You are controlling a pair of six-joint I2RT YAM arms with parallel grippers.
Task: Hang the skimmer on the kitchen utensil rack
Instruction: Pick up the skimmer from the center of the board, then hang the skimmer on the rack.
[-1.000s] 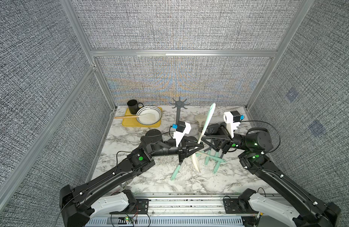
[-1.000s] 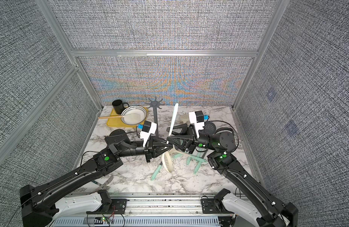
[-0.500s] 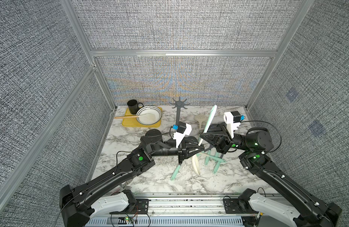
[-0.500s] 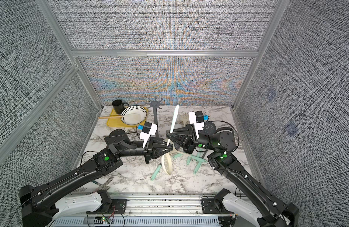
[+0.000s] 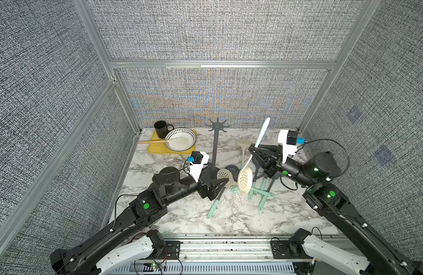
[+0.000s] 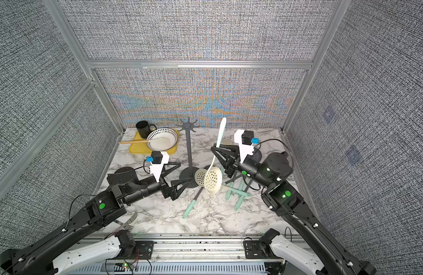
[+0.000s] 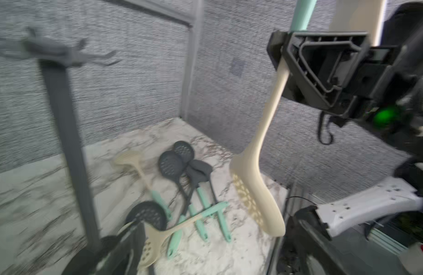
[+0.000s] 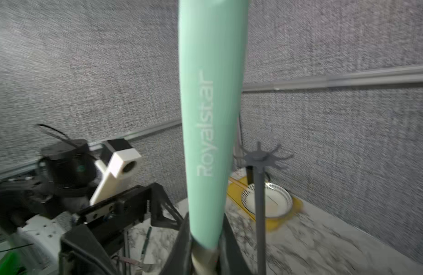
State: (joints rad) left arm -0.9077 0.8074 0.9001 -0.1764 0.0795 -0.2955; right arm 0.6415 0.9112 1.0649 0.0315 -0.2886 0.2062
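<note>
Right of the kitchen utensil rack (image 5: 215, 152), in both top views, we see the skimmer (image 5: 245, 178) hanging in the air, mint handle up and cream perforated head down. Our right gripper (image 5: 252, 149) is clamped on its shaft where mint meets cream. The handle tip stands right of the rack's crown of hooks, apart from it. Our left gripper (image 6: 183, 172) gapes wide and empty near the rack, well above its round base. We judge that a careless swing there could nudge the rack and shift the hooks out of our approach.

From the left wrist, blurred, the head dangles above loose utensils (image 7: 170, 164) lying right of the rack's base. With the weight hanging below a smooth shaft, the skimmer may pivot in the jaws.

From the right wrist, the handle fills the view, pinched narrowly, with the rack's crown beyond it. We cannot see a hanging hole. If the handle strikes a hook sideways, we think the thin pole could tip.
</note>
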